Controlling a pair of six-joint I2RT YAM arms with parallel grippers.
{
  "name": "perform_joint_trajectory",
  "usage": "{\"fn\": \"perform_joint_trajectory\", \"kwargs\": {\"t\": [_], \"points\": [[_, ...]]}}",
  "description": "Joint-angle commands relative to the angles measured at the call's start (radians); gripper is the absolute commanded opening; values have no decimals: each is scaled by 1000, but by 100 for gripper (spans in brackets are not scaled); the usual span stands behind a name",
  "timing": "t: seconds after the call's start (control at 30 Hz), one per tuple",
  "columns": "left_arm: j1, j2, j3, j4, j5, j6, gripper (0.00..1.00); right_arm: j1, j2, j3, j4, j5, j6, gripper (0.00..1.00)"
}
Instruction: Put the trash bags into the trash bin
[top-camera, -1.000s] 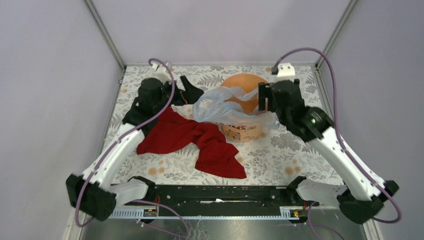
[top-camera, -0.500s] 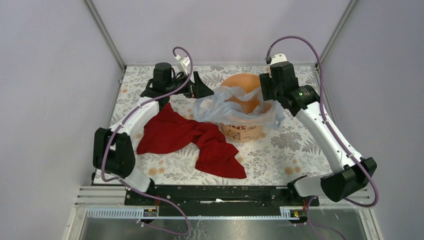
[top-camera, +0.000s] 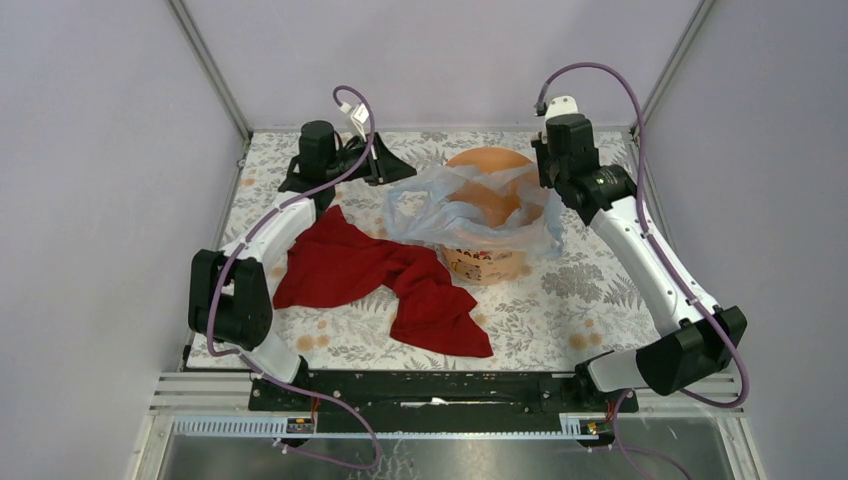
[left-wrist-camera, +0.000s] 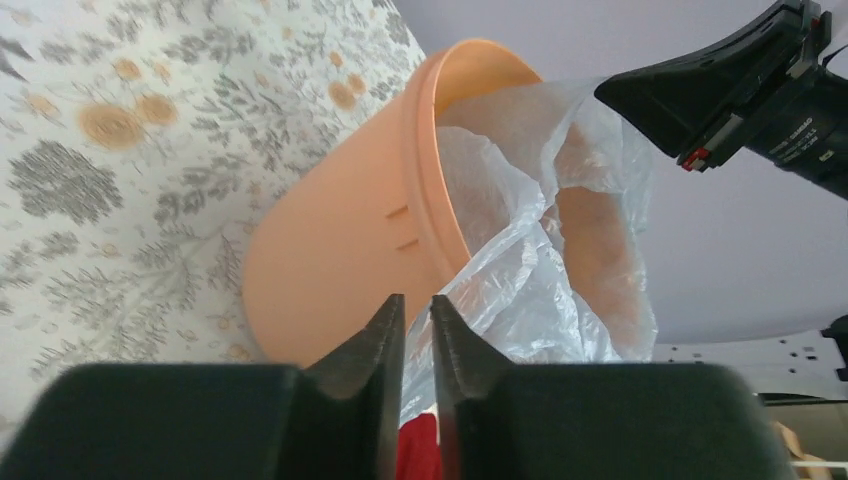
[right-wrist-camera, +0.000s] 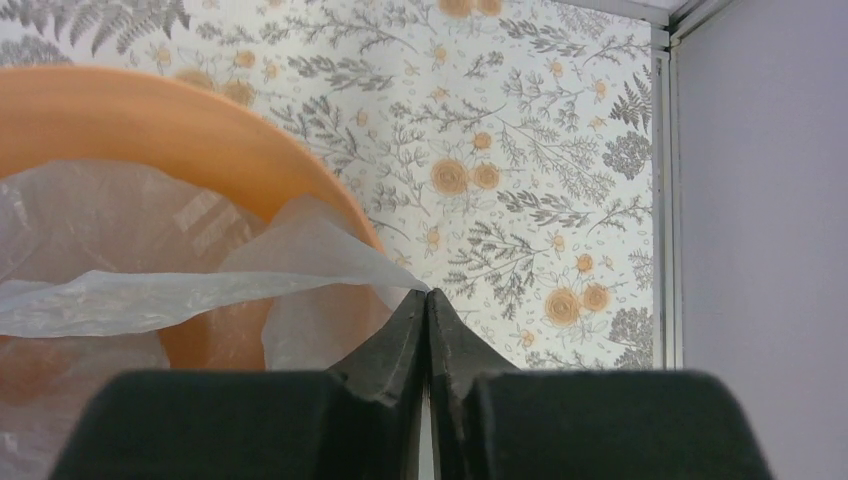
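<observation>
- The trash bin (top-camera: 487, 262) stands at one o'clock from the table's middle, and the trash bag (top-camera: 440, 205) film sags across most of its mouth.
- The left gripper (left-wrist-camera: 417, 310) crowds the bin's ten o'clock side, the right gripper (right-wrist-camera: 427, 298) its two o'clock rim.
- The red cloth (top-camera: 380, 275) covers the bin's eight o'clock approach.
- Bare table (top-camera: 590, 290) lies open at the bin's four o'clock.

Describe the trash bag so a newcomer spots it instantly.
On the floral table, find the orange bucket at the far middle. The trash bag is draped over its rim: thin, wrinkly, see-through pale blue, unlike the opaque red cloth beside it.
</observation>
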Motion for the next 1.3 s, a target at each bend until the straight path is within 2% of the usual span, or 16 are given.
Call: {"fn": "perform_joint_trajectory", "kwargs": {"t": [0.0,0.03,0.17,0.27,0.43,0.53,0.73,0.9,0.93,0.97,1.07,1.13,1.2,1.27], "points": [[16,5,2,146,-7,-67,8,-43,23,55,78,-59,21,6],[16,10,2,155,-7,-75,0,-50,32,61,81,-69,25,5],[19,6,-19,223,-65,-114,0,-86,67,73,106,-111,42,0],[19,4,-26,230,-175,-137,0,-125,95,81,131,-160,64,0],[18,24,7,164,-326,-139,0,-166,150,115,140,-209,107,0],[16,49,32,133,-361,-132,0,-178,176,137,141,-238,119,0],[-12,117,74,87,-341,-124,0,-186,220,159,124,-262,132,2],[15,94,2,188,-231,-180,0,-186,213,145,122,-260,127,4],[28,90,-3,196,-203,-193,2,-187,211,143,120,-263,128,4],[40,83,-11,208,-159,-212,11,-186,207,143,118,-268,128,4],[71,44,-63,282,-118,-279,44,-186,192,129,126,-296,129,5],[83,16,-72,267,-117,-271,65,-186,184,122,128,-303,130,6],[91,-7,-65,209,-137,-224,77,-187,180,120,127,-305,128,6],[99,-10,-50,136,-154,-192,83,-187,177,120,124,-306,127,6]]}}
